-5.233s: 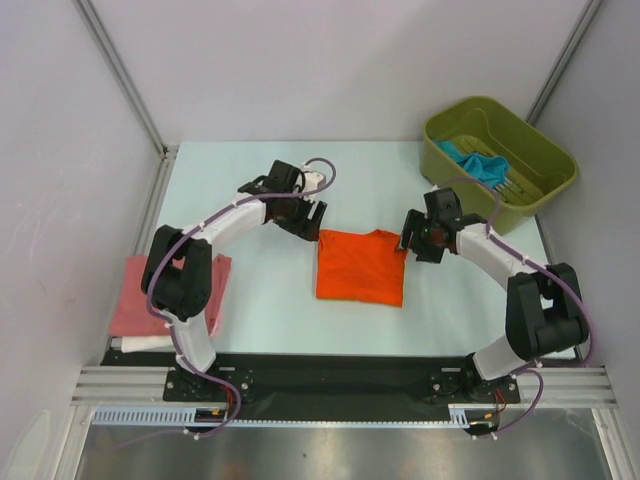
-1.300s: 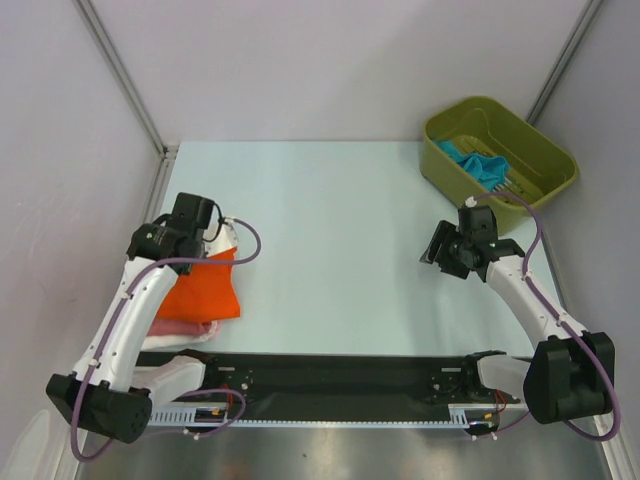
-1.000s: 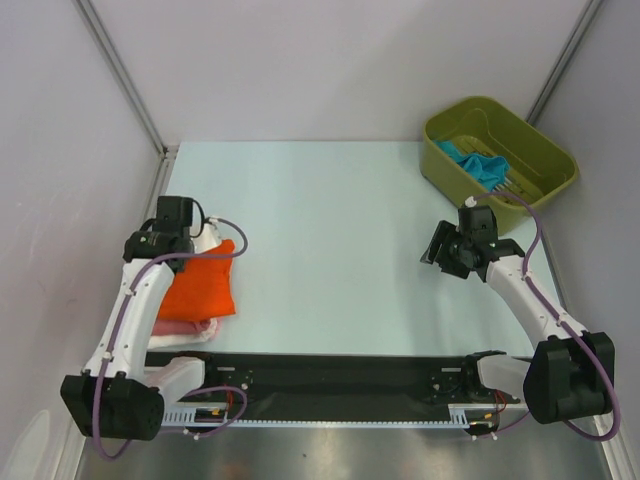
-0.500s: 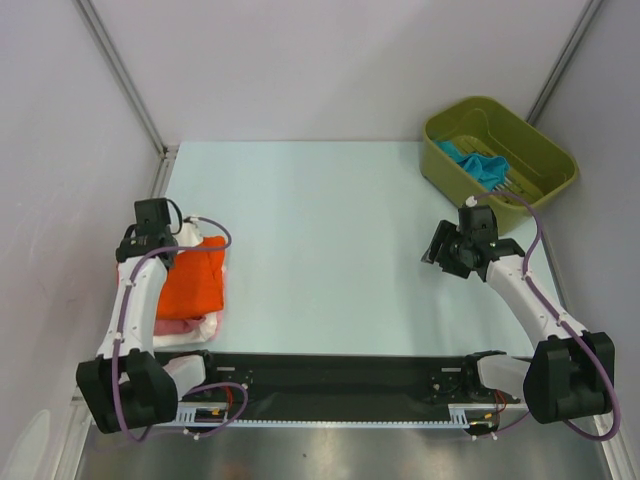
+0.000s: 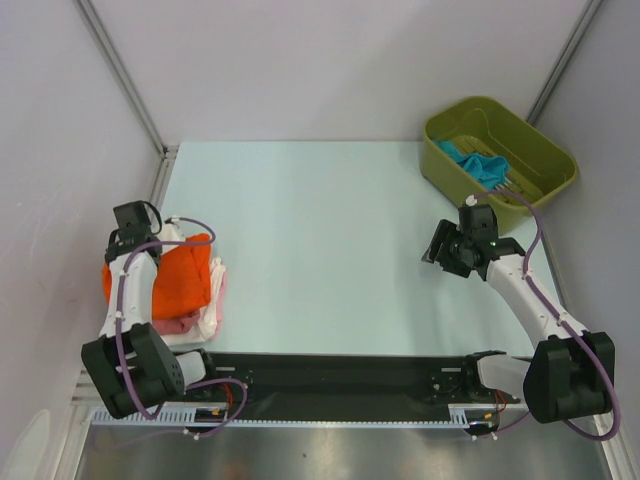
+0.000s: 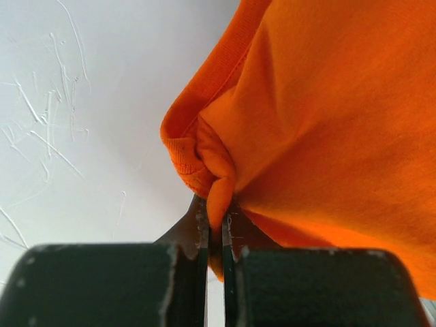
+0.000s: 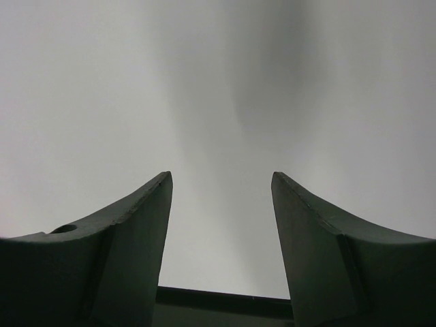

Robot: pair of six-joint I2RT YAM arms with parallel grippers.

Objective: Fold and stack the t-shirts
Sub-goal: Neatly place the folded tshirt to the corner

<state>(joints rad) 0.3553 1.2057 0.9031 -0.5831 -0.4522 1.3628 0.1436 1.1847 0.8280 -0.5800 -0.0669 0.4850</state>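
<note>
The folded orange t-shirt (image 5: pixel 175 281) lies on the pile at the table's left edge, over a pink t-shirt (image 5: pixel 183 325) and a white t-shirt (image 5: pixel 208 318) whose edges show beneath it. My left gripper (image 5: pixel 122 252) is shut on a fold of the orange t-shirt (image 6: pixel 327 116) at its far left corner, cloth pinched between the jaws of my left gripper (image 6: pixel 216 218). A teal-blue t-shirt (image 5: pixel 478 163) lies crumpled in the green bin. My right gripper (image 5: pixel 437 255) stands open over bare table at the right, with nothing between the fingers of my right gripper (image 7: pixel 221 178).
An olive-green bin (image 5: pixel 535 145) sits at the far right corner. The grey side walls and their metal posts close in the table on the left and right. The black rail with the arm bases runs along the near edge.
My left arm has carried the orange t-shirt leftward onto the pink and white pile, and the gripper has swung out toward the left edge. The right arm has moved a little to the right.
</note>
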